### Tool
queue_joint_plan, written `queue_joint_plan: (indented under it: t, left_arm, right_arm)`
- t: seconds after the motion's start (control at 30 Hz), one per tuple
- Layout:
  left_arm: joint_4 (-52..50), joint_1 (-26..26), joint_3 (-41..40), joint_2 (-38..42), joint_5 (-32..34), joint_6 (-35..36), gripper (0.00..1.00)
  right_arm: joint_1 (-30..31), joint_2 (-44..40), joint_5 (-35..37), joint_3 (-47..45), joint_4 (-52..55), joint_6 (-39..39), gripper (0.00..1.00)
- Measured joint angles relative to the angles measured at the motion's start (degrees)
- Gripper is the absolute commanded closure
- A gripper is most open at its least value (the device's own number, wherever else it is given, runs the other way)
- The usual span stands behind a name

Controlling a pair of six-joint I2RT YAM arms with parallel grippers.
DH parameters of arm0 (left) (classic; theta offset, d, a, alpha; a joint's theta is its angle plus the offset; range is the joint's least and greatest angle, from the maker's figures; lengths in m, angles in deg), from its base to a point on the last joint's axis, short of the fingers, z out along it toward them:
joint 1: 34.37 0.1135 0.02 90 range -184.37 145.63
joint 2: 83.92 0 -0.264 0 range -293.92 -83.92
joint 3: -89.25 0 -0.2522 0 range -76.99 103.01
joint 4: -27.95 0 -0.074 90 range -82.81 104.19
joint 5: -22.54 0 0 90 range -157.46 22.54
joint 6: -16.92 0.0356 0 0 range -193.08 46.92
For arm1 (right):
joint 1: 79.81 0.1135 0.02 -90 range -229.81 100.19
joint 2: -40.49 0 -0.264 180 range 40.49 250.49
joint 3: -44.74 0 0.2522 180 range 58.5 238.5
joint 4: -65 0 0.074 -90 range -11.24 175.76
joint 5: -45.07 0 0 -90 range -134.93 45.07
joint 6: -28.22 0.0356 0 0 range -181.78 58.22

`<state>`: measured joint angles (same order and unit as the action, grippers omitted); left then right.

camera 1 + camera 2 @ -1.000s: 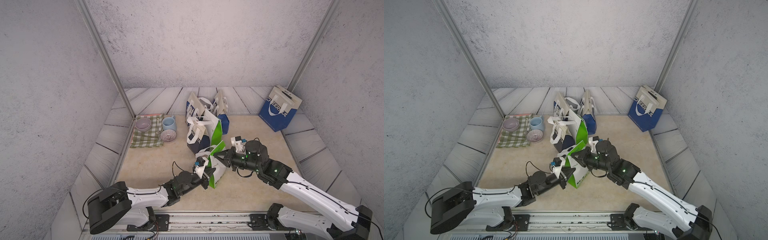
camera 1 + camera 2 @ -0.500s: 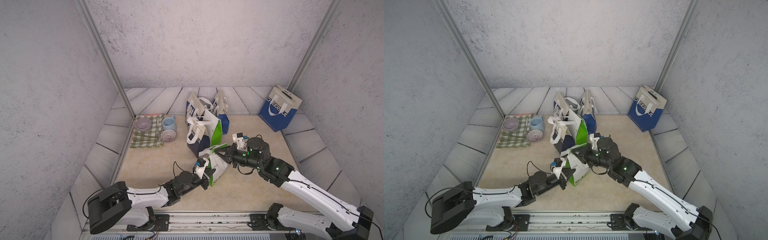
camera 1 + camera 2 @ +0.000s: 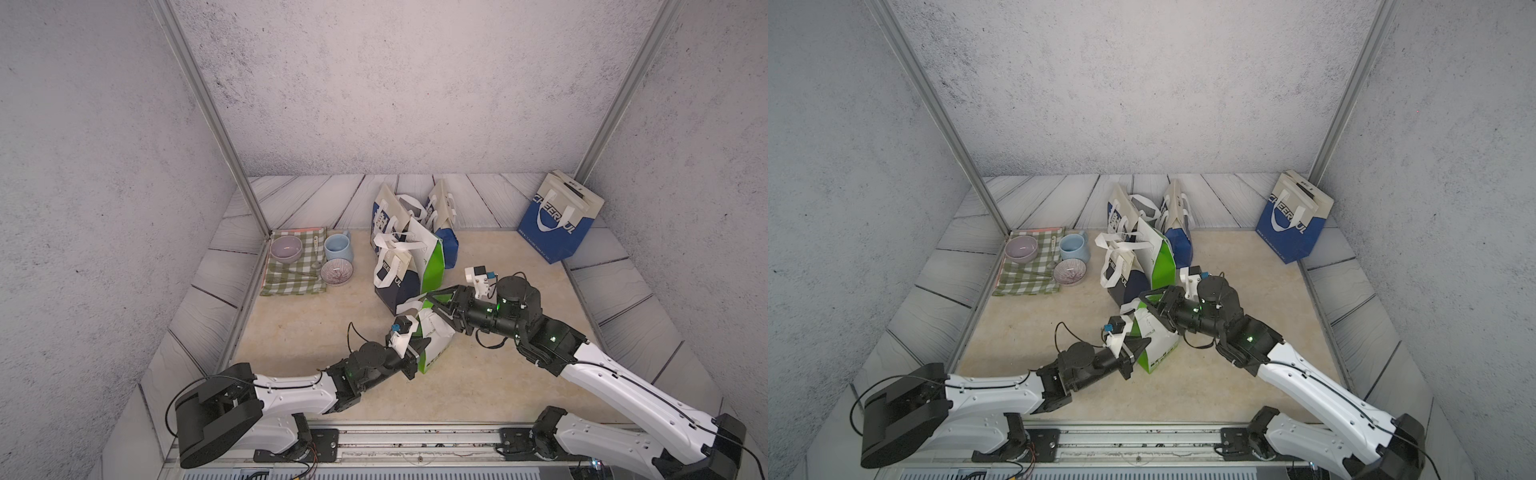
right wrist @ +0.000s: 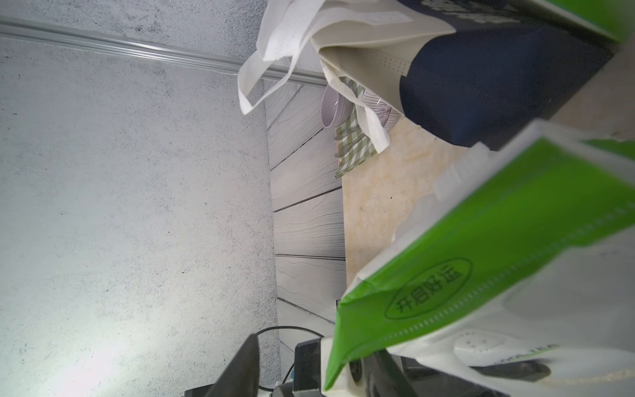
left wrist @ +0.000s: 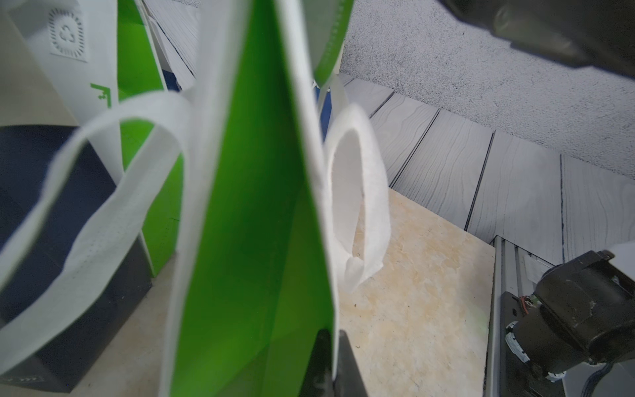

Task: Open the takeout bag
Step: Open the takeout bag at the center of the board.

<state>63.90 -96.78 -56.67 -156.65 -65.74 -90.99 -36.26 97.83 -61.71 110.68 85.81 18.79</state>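
Parting noted at right gripper (image 3: 432, 305): jaws, shut at rim of bag (image 3: 436, 345) a second ago, now spread, green rim loose between them. Opposite rim held pinched by left gripper (image 3: 417, 347). Mouth judged only partly opened; re-grip probably needed. Bag located at middle of table (image 3: 311, 324), just before other bags (image 3: 399, 266). Long axis near upright, mouth pointed up.

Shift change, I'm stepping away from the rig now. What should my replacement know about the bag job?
Left pincer: shut on one top edge of the green-and-white takeout bag.
Right pincer: open, with the bag's opposite green flap between its jaws, unclamped.
Bag: stands in front of the other bags.
Done: one edge gripped.
To do: clamp the flap, pull the mouth apart.
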Motion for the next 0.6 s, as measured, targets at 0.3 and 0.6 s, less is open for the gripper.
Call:
queue_joint_plan:
  t: [0.3, 0.6]
  left_arm:
    - [-0.24, -0.02, 0.00, 0.02, -0.02, 0.00, 1.00]
    - [-0.24, 0.00, 0.00, 0.04, 0.00, 0.00, 1.00]
  right_arm:
    - [-2.49, -1.88, 0.02, -4.90, -0.28, 1.14, 0.49]
    - [-4.81, -1.66, -0.07, -5.66, -1.40, 2.73, 0.60]
